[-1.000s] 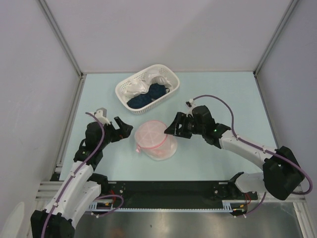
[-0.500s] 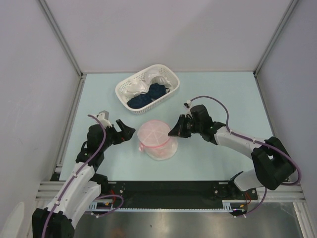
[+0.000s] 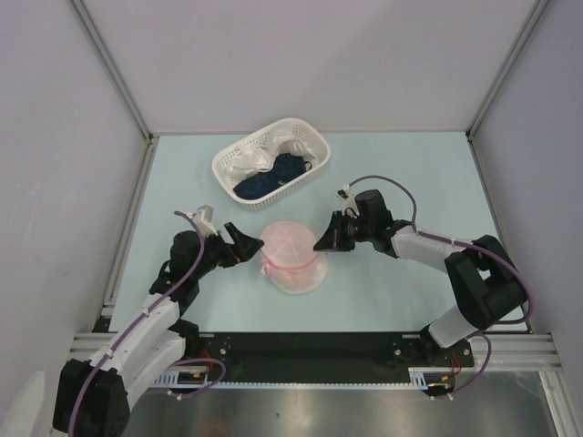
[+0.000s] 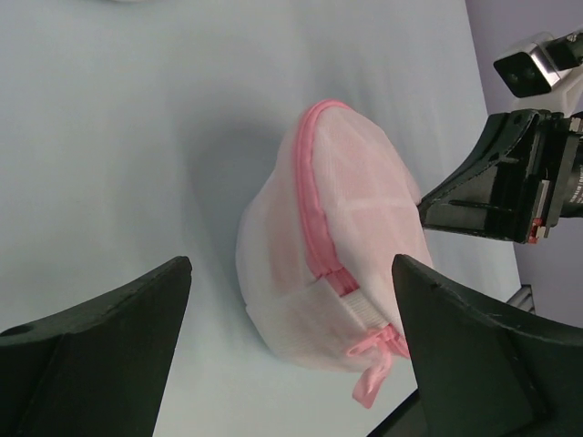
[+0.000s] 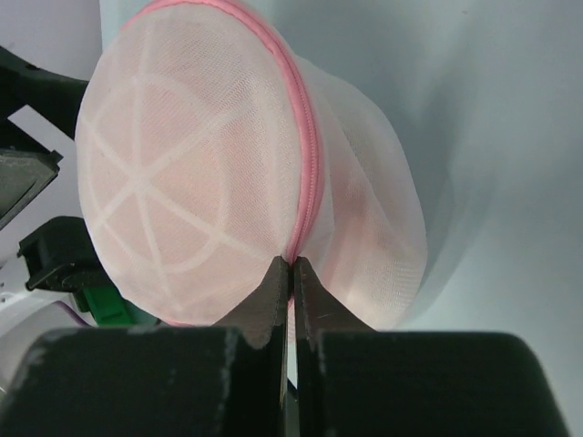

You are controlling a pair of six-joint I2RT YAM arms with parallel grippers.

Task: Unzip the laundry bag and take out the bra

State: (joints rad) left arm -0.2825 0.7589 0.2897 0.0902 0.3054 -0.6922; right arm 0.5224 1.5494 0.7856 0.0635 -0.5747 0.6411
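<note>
Top view: the laundry bag (image 3: 291, 257) sits mid-frame, zipped shut, between both claws. The left gripper (image 3: 244, 248) gapes wide, empty.

Left wrist: the pink pull tab (image 4: 372, 381) dangles low centre — the next thing to grab, I judge.

Right wrist: the right gripper (image 5: 291, 269) is pinched tight on the bag's zip edging (image 5: 310, 173) — anchoring it.

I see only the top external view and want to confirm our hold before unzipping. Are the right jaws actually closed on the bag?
Observer: In the right wrist view the right gripper has its jaws pressed together, tips on the pink zip edging of the laundry bag.
Operator: And the left?
Observer: The left gripper is wide open, with the bag showing between its jaws.
Operator: Where's the pull?
Observer: A pink tab, likely the pull, hangs at the bag's lower end in the left wrist view.
</note>
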